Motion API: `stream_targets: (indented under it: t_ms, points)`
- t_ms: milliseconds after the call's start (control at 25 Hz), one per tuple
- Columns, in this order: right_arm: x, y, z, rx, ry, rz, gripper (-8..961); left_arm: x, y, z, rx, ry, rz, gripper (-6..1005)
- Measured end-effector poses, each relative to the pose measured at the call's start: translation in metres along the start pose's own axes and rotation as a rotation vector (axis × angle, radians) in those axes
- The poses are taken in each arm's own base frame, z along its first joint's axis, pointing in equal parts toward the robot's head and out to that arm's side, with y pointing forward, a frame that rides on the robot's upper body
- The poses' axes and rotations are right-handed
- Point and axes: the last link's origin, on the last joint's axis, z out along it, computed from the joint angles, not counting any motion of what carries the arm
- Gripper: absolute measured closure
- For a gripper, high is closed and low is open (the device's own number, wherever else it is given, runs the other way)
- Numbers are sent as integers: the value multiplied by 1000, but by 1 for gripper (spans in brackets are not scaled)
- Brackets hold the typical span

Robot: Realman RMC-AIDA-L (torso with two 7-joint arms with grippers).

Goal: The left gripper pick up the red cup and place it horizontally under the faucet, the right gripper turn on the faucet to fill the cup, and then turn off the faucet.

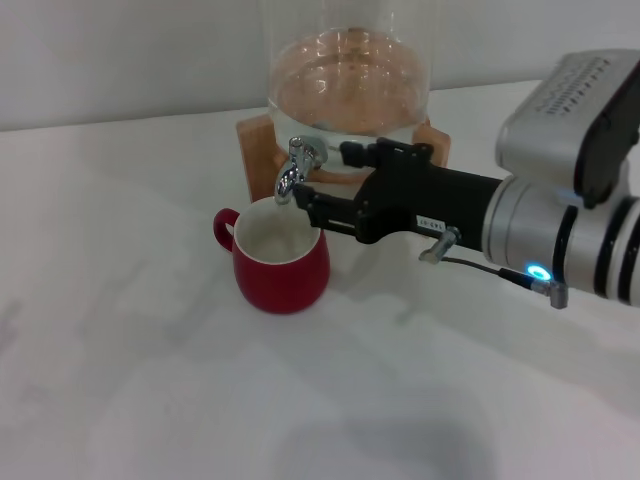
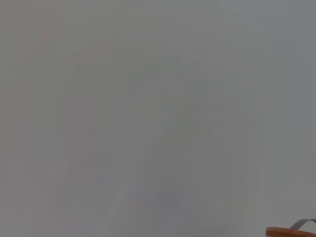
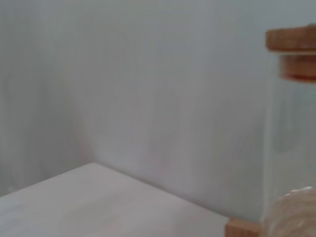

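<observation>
The jar (image 1: pixel 348 70) is cut off by the top edge of the head view, so its upper part cannot be seen. The right arm (image 1: pixel 580 200) is cut by the right edge. The fingertips of the right gripper (image 1: pixel 315 185) are partly lost against the faucet (image 1: pixel 297 165), and whether the lever is gripped cannot be told. In the left wrist view only a blurred pale surface is shown, with a sliver of wood (image 2: pixel 291 231) cut by the corner. In the right wrist view the wooden stand (image 3: pixel 292 52) is cut by the edge
</observation>
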Motion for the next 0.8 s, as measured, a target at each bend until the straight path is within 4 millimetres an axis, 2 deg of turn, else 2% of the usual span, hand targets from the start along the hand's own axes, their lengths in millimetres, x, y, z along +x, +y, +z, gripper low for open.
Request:
stream_targets:
  t_ms: [280,800]
  points:
    - [3,7,-10,74,-34,-8,217,0,-2,3,4,-4,3,135]
    - [-2,15,0,20,-30,-28,217,2,-6,6,17,-14,8,134]
